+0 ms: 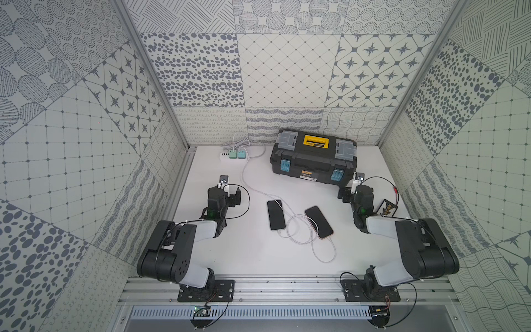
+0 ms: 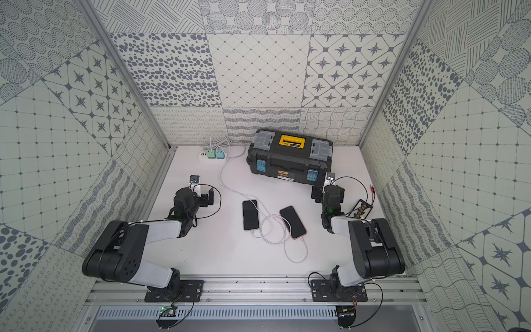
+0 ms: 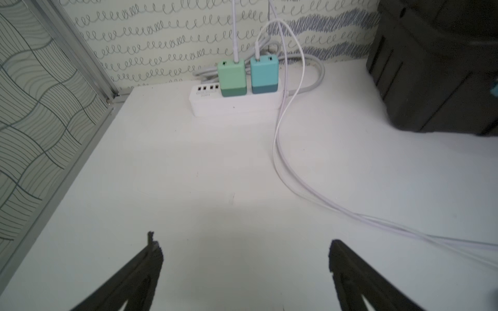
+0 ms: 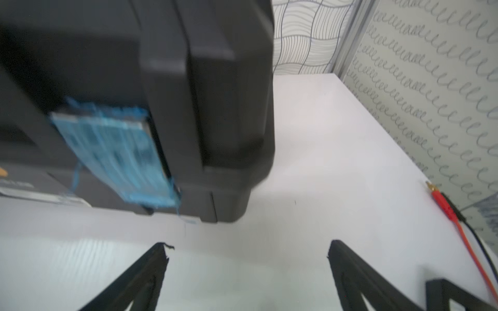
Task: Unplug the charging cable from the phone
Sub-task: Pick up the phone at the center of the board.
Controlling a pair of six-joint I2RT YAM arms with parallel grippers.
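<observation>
You will find both phones lying flat, dark face up, at the centre of the white table [image 1: 253, 258]. The left phone [image 1: 276, 215] lies nearly upright in the frame. The right phone [image 1: 319, 222] is tilted, its top end toward the upper left. The two white cables [image 3: 276, 134] are plugged in, one at the lower end of each phone, as both top views show. The cables cross and loop between the phones and below the right phone. They then run together toward the upper left of the table, to the green charger [image 3: 232, 78] and the blue charger [image 3: 264, 74]. These sit side by side on the power strip [image 3: 234, 106] against the back wall. You cannot tell from these views which charger feeds which phone. The left gripper [image 3: 242, 242] sits left of the phones, well apart from them. In the left wrist view its fingers [image 3: 151, 266] are spread wide over bare table, with nothing between them. The right gripper [image 4: 248, 247] sits right of the phones, near the lower right corner of the black toolbox [image 1: 314, 156]. Its fingers [image 4: 350, 272] are likewise fully apart and hold nothing. The right wrist view shows the toolbox's blue latch [image 4: 116, 153] blurred. Red and black leads [image 4: 455, 218] lie near the table's right edge.
</observation>
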